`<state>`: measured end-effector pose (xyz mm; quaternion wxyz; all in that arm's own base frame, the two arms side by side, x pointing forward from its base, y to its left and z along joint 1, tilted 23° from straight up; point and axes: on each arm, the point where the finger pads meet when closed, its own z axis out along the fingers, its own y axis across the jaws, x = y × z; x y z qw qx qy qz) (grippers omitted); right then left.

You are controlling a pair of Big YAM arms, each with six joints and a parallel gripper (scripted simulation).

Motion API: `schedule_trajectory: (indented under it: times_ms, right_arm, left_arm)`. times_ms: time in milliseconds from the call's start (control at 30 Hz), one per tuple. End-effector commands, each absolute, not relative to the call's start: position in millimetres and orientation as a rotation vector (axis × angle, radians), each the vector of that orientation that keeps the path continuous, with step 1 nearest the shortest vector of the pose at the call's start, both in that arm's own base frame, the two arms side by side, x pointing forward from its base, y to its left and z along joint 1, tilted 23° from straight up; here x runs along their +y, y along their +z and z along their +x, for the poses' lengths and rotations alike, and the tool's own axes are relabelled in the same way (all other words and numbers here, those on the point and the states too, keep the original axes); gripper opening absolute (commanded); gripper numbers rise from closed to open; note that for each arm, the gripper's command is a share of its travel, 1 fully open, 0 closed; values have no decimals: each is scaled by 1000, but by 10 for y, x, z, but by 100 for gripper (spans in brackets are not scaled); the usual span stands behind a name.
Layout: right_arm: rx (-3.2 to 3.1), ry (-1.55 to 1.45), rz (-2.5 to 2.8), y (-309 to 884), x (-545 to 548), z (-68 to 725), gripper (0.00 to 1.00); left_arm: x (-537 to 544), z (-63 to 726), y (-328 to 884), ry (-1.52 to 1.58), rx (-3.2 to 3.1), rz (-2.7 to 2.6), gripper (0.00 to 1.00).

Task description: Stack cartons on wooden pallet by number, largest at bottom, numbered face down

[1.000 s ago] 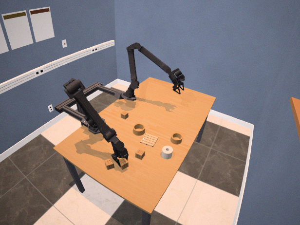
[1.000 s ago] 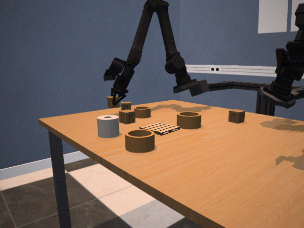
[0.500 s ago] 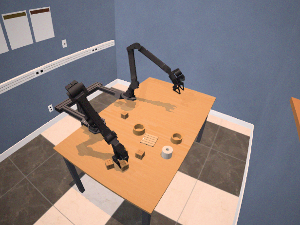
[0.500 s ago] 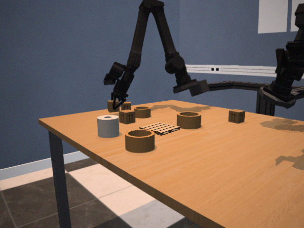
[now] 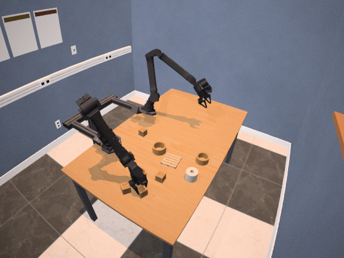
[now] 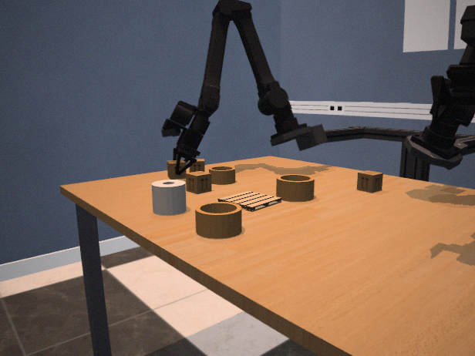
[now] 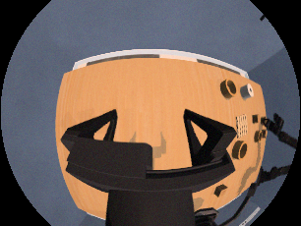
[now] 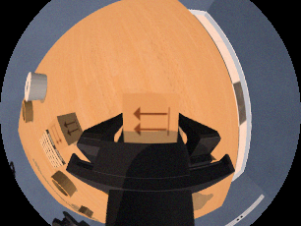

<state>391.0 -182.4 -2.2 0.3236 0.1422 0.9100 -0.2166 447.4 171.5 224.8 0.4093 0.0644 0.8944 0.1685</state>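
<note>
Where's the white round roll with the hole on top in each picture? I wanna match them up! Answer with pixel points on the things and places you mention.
The white round roll point(image 5: 191, 178) point(image 6: 169, 200) point(image 7: 250, 91) point(image 8: 37, 86):
Top: just right of the middle, below halfway.
Exterior: left of the middle, a bit below halfway.
Left wrist: upper right.
Right wrist: far left, above halfway.
Shared landmark: the small square wooden pallet with slats point(image 5: 171, 161) point(image 6: 250, 199) point(image 7: 241, 126) point(image 8: 52, 148).
</note>
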Motion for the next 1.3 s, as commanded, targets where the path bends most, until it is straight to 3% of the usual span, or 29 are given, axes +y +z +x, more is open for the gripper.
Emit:
schedule_trajectory:
  times_ms: [0,1167,1267]
  right_arm:
    - [2373,-574,370,-21,-1867,3941,50]
    - [2364,-573,367,-103,-1911,4001,50]
    - [2379,-569,367,-116,-1873,3902,78]
  left_arm:
    - [1710,4589,2492,442,2204,183,100]
    - [1710,4589,2492,442,2204,183,100]
    - [1710,4589,2492,442,2204,183,100]
